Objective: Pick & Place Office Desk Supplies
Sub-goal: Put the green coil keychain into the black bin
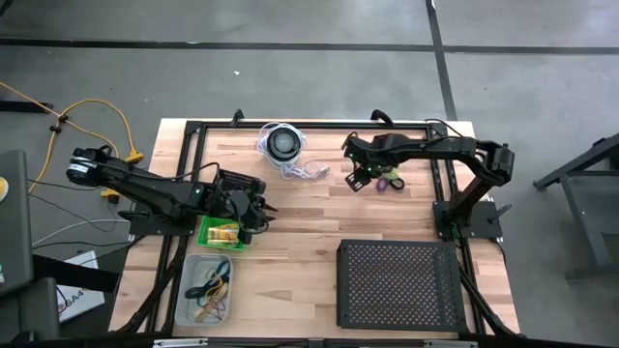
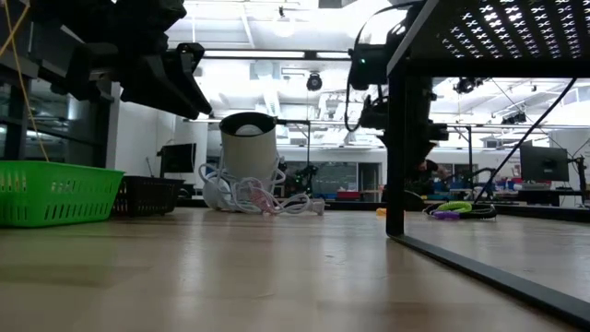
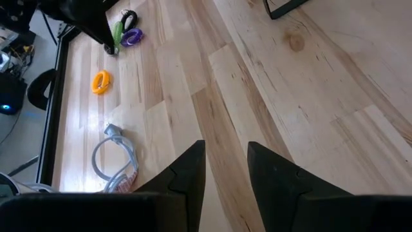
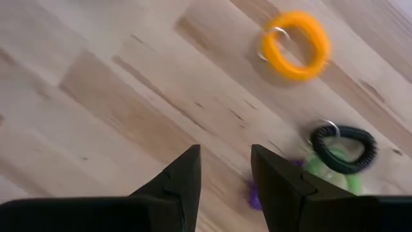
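Right claw [image 4: 224, 187]: fingers apart, nothing held, poised above the desk [image 4: 96, 96] near the coil rings. The orange ring [image 4: 296, 45] lies apart; the black ring [image 4: 342, 148] overlaps the green ring [image 4: 325, 164]. Judged light, springy, slippery; pinch across one band. Left claw [image 3: 225, 177] released, over bare boards. Only the high and low views show the green basket [image 1: 208, 232].

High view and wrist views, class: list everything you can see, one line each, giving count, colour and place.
coil rings: four; orange, black, green, purple; table's right, high view's top
basket: one, green, left side, holds yellow packets
bin: one, clear, bottom left, holds rubber bands
tray: one, black, perforated, bottom right
disc with cord: one, black and white, top middle
left tool: open, by basket
right tool: open, over rings
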Available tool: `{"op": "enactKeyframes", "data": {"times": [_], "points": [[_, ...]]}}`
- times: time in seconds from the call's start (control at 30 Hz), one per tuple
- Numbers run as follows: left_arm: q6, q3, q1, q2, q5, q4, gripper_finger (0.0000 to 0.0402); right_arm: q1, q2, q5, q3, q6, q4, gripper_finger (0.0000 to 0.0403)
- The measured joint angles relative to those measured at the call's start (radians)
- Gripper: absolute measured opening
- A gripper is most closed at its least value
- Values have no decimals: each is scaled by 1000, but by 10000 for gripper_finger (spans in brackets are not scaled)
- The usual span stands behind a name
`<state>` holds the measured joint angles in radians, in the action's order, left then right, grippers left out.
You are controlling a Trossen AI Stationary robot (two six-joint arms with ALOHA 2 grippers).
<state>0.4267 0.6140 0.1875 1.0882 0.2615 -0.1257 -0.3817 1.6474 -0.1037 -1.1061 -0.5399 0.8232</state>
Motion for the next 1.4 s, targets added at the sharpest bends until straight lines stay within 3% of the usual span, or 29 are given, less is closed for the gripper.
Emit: {"op": "enactKeyframes", "data": {"times": [0.33,0.63,0.9,1.4], "points": [[0,0,0,0,0,0,109,-67,0,16,0,216,123,125],[0,0,0,0,0,0,109,-113,0,-7,0,309,141,125],[0,0,0,0,0,0,109,-119,0,-126,44,320,137,125],[0,0,0,0,0,0,109,-119,0,-127,93,280,116,125]]}}
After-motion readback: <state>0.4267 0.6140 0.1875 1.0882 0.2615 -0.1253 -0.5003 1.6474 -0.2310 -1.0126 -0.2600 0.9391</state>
